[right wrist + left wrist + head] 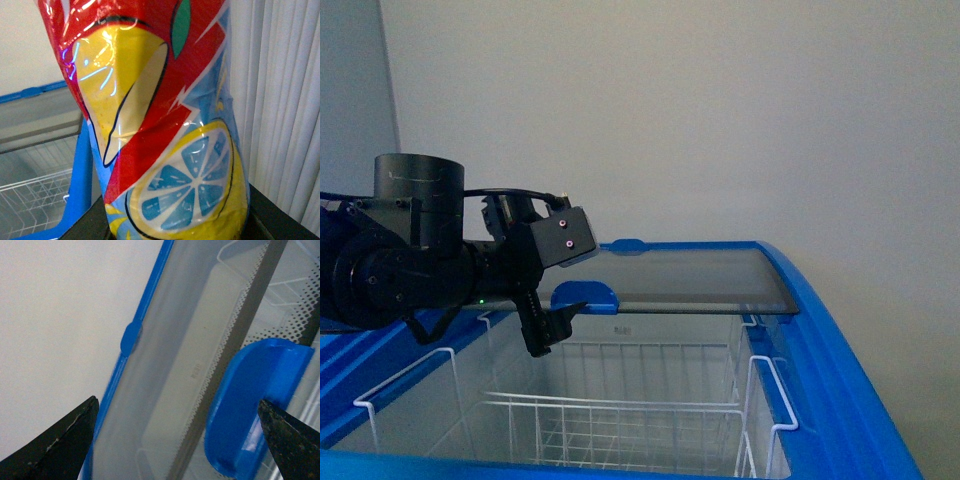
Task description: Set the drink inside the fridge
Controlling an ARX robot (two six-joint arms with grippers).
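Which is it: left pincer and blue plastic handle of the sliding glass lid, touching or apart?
Cannot tell. In the left wrist view one finger of the open left pincer overlaps the blue plastic handle, so neither contact nor gap shows plainly.

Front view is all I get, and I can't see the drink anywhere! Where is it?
Observer: The drink fills the right wrist view, held at its base by the right gripper.
Operator: Is the fridge in that picture too?
Observer: Yes, the blue rim of the fridge and a wire basket show behind the drink.
Operator: Is the left hand open?
Observer: Yes. In the left wrist view the left gripper is wide open, with the blue handle close by one fingertip.
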